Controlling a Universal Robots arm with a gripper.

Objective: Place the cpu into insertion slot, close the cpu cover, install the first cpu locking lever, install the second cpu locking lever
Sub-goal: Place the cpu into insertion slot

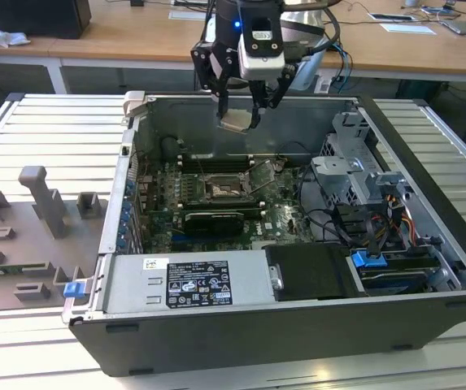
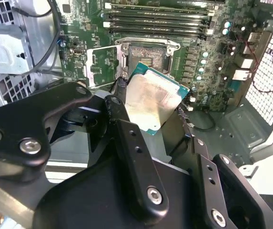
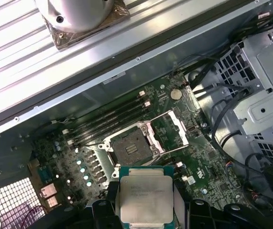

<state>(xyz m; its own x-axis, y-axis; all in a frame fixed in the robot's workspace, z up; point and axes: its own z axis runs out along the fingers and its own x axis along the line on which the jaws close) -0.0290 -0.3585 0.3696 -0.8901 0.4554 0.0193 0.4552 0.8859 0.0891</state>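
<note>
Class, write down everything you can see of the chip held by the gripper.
The chip is a small flat square with a dull silver-beige metal top and a green edge. The gripper pinches it by two opposite sides, holding it slightly tilted in the air above the open computer case. Nothing else touches it. The empty socket lies below, its cover swung open.

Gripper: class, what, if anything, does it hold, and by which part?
The gripper holds the cpu, pinched by two opposite side edges; its metal top is bare.
</note>
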